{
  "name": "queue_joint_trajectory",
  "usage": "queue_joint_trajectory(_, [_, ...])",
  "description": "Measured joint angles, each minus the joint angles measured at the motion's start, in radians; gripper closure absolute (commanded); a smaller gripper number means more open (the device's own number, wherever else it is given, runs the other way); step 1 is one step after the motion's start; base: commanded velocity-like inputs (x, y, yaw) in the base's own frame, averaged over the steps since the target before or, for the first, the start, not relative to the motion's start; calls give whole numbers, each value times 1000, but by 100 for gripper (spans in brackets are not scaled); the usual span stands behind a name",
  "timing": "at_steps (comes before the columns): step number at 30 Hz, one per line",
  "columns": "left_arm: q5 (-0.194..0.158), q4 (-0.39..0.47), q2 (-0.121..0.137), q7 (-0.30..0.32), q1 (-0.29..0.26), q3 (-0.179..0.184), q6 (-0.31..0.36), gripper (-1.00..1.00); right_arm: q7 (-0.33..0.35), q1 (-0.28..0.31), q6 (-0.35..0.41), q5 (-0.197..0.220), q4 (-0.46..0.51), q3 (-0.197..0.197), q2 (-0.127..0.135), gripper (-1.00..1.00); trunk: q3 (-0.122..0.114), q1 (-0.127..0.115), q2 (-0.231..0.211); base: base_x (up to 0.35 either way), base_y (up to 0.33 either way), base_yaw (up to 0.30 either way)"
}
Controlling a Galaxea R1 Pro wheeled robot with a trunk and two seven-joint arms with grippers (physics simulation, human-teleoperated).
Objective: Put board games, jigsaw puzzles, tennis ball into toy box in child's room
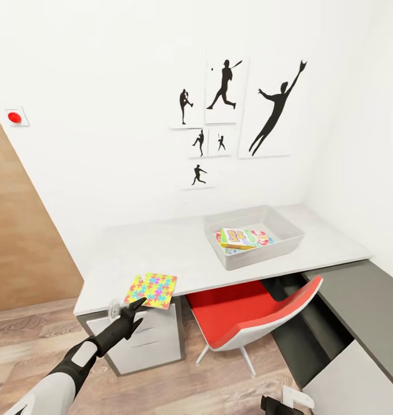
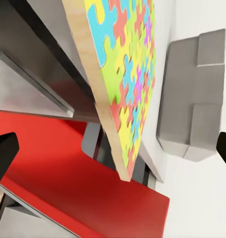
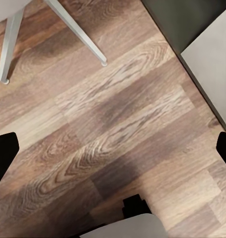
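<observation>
Looking from the head camera, the toy box (image 1: 254, 236) sits on the pale table (image 1: 179, 253) below the baseball pictures (image 1: 225, 92), and it already holds flat printed board games (image 1: 242, 237); I judge at least two boxes stacked there, though the overlap makes the count uncertain. One jigsaw puzzle (image 1: 152, 289) lies at the table's front edge, well apart from the toy box, above the white drawers (image 1: 153, 340). The left gripper (image 1: 136, 306) reaches up to the puzzle's near edge, its dark fingertips just at or under that edge. A red chair (image 1: 251, 314) is tucked under the table between the drawers and the lower dark grey section (image 1: 363, 305). No tennis ball shows on the table, and the second puzzle cannot be picked out from here.

From the left wrist camera, the jigsaw puzzle (image 2: 125, 84) hangs edge-on between the spread fingers, overhanging the table edge, with the toy box (image 2: 192, 94) beyond it and the red chair (image 2: 68, 163) below. The jaws stand wide open and grip nothing.

From the right wrist camera, the wood floor (image 3: 108, 129) and the chair legs (image 3: 78, 29) lie beneath the right arm; its jaws are also open and empty.

So the job looks partly done: this puzzle, at least, still has to go into the toy box.
</observation>
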State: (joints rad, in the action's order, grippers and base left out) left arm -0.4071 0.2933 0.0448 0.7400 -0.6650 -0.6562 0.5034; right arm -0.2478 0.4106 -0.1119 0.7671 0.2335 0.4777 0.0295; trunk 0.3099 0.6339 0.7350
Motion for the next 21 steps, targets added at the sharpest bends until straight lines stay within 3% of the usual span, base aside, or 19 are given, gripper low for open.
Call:
queue_joint_trajectory(14, [0, 0, 0, -1, 0, 0, 0, -100, 0, 0, 0, 0, 0, 0, 0, -100, 0, 0, 0, -1, -12, 0])
queue_joint_trajectory(21, [0, 0, 0, 1, 0, 2, 0, -100, -1, 0, 0, 0, 0, 0, -1, -100, 0, 0, 0, 117, -61, 0])
